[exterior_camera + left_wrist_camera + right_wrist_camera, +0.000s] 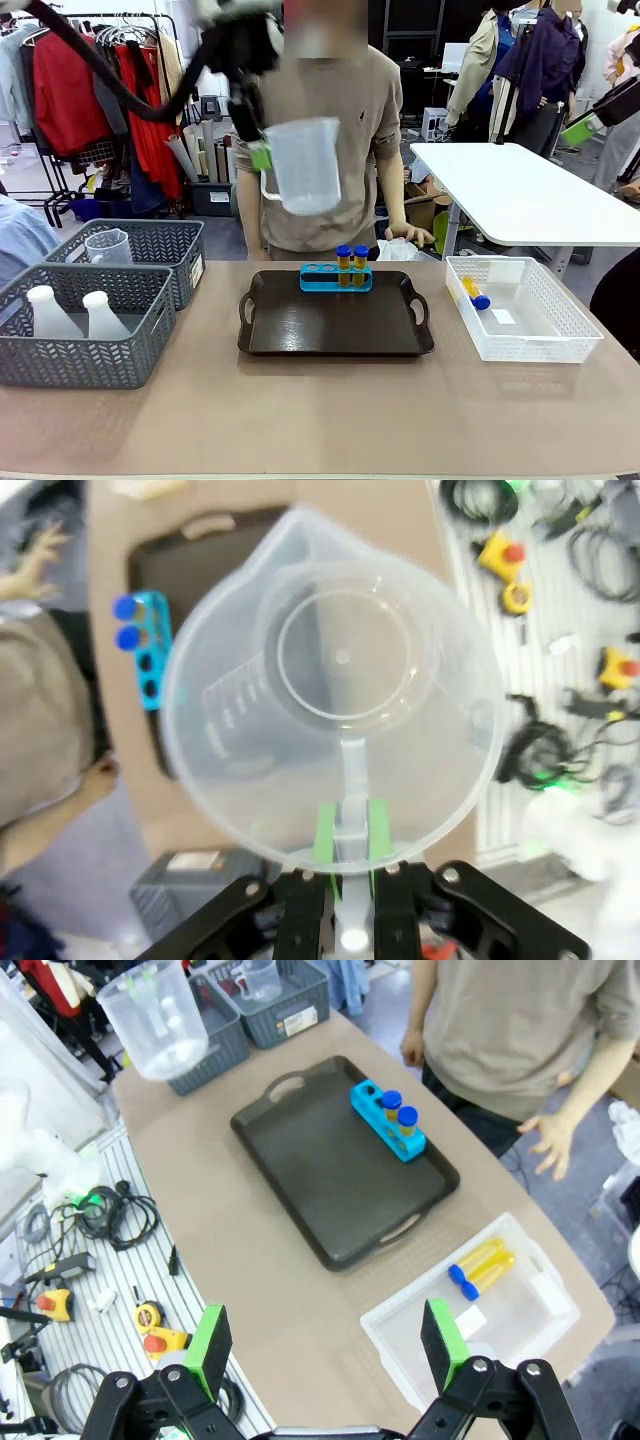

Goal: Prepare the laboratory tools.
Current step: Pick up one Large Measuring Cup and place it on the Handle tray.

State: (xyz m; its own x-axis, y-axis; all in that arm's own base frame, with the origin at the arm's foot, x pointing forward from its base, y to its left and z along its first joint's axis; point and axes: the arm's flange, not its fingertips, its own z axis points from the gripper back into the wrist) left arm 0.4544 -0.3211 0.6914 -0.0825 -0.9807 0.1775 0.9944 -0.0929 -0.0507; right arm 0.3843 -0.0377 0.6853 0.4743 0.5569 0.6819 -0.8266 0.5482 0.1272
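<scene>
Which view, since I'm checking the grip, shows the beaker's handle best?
Left wrist view: the beaker handle sits between the pads of the left gripper. Front view shows it side-on, blurred; right wrist view, the beaker far off.

The measuring beaker (305, 165) was clear plastic, smooth and faintly cloudy. The left pincer (350, 835) was matt black with smooth green pads (325, 832). The tray (335, 325) was dark plastic with a soft sheen, and the table (320, 420) under it was matt tan. The rack (318, 282) was glossy blue plastic, the tubes (343, 268) translucent yellow with blue caps. The grey baskets (90, 355) and the white mesh basket (540, 345) looked like moulded plastic. The flasks (50, 315) were milky and translucent.
</scene>
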